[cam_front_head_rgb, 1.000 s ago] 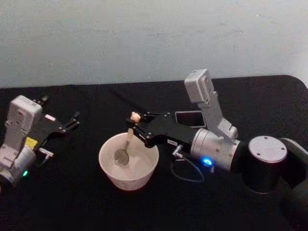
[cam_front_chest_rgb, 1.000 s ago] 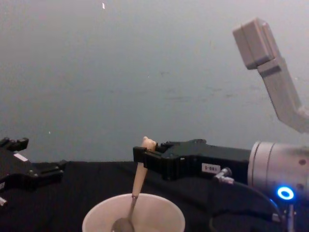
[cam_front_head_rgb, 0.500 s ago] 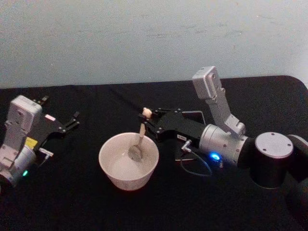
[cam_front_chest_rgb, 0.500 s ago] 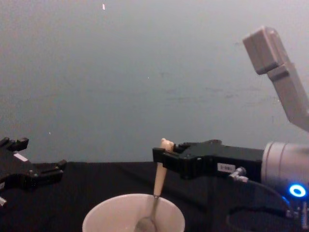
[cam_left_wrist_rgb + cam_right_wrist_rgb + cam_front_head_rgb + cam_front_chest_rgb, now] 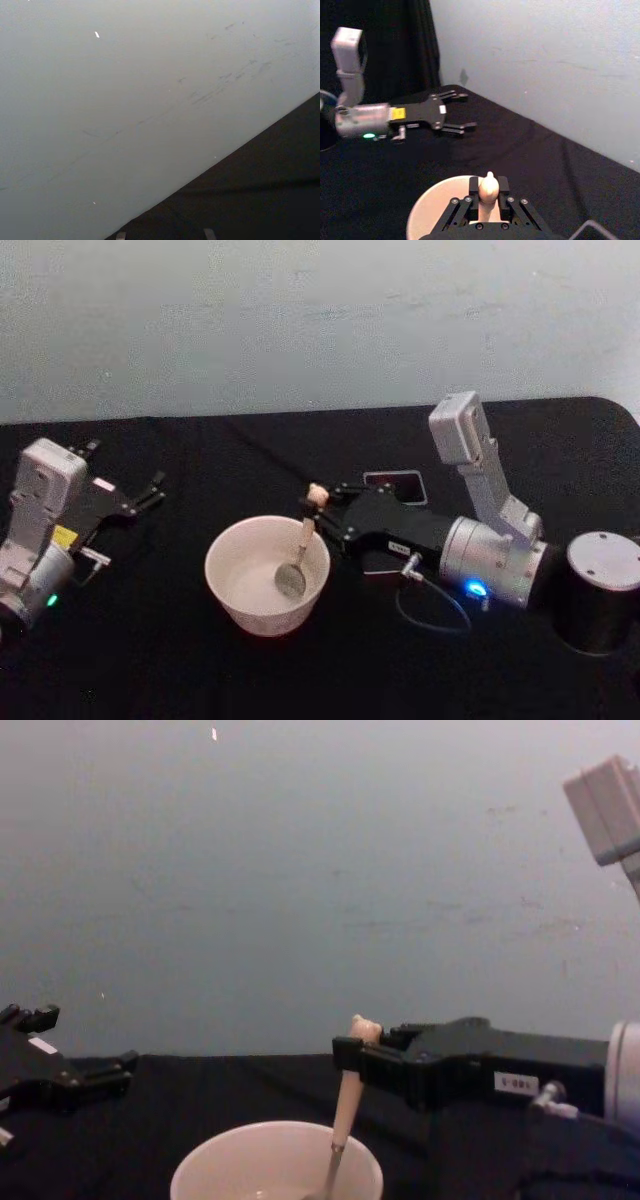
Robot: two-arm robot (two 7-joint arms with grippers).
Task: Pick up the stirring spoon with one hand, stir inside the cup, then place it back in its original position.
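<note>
On the black desk (image 5: 150,660), the stirring spoon (image 5: 292,579) is clamped by the right gripper (image 5: 319,503) jaws inside the cup (image 5: 226,540), while the left gripper (image 5: 127,468) is parked at left, jaws open.

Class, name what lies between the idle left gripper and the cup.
Nothing: bare black table separates the left gripper and the cup, per the head view.

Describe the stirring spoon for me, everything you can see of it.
The stirring spoon has a cream handle with a knobby top and a shiny round metal bowl. It stands nearly upright, slightly tilted. The right gripper is shut on the handle just below the knob. The bowl is down inside the white cup, toward its right side.
</note>
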